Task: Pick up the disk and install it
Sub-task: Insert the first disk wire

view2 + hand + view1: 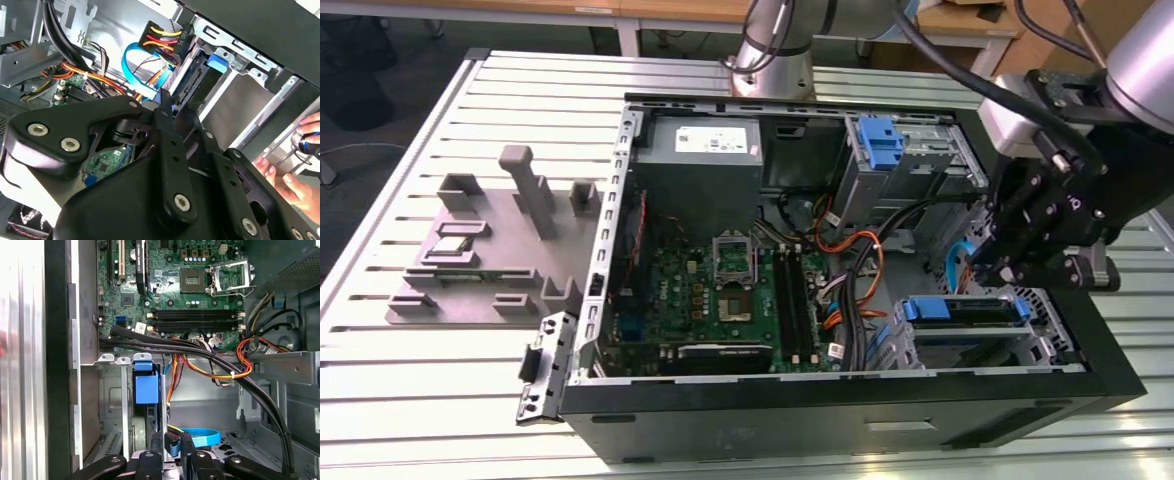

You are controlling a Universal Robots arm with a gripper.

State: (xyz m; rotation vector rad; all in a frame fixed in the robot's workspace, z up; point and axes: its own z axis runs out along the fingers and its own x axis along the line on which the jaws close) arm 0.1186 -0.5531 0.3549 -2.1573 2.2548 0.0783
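Fingers [164,120] part open by the disk [146,387], seated edge-on in drive cage [123,405], blue cable [202,434] just beside, black cable bundle [190,346] near

I lose most of the flat silver, blue-framed disk [963,309] behind the grey metal drive cage [899,345]; beyond the case, a person's hand [295,175] is cropped.

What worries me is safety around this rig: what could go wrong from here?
A person's hand is out beyond the case, so an arm move could strike it. The blue cable and the coloured wires run right beside the disk; they might snag or get pinched.
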